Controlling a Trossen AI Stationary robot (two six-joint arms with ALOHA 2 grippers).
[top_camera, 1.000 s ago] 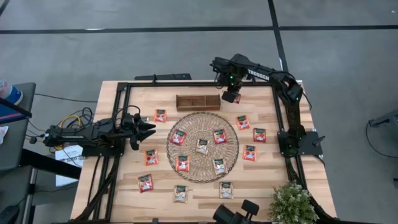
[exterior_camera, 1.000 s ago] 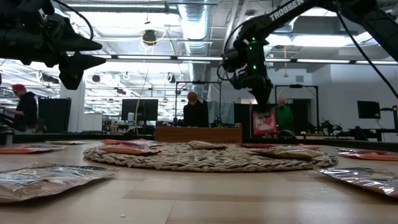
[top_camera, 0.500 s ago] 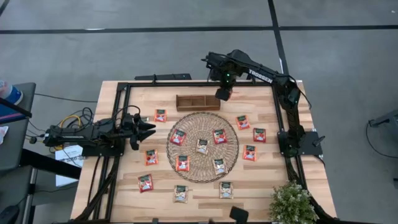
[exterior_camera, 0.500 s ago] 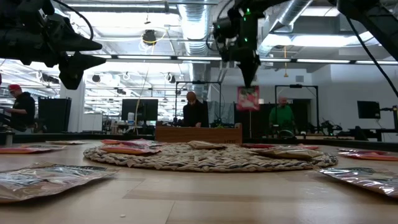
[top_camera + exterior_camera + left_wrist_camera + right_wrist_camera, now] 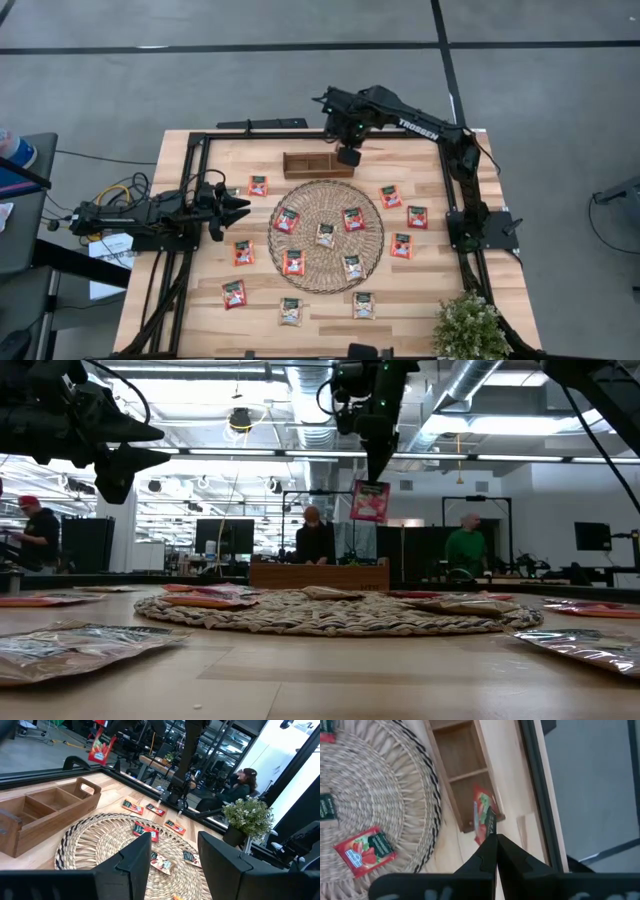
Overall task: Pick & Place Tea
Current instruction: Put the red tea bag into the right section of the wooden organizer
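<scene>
The right pincer point(image 5: 492, 837), on an arm lettered "TROSSEN", pinches a red sachet point(image 5: 482, 812) in the air above the right end of the tray point(image 5: 318, 165), while other sachets lie on the mat point(image 5: 325, 236) and the surface around it, and the left pincer point(image 5: 240, 205) waits left of the mat, fingers apart.

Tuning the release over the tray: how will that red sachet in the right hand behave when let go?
The red sachet hangs flat from the right hand, pinched by one edge, so probably light and fairly limp. It may flutter or land slanted rather than drop straight into the wooden tray. Its glossy wrapper suggests it could slide.
</scene>
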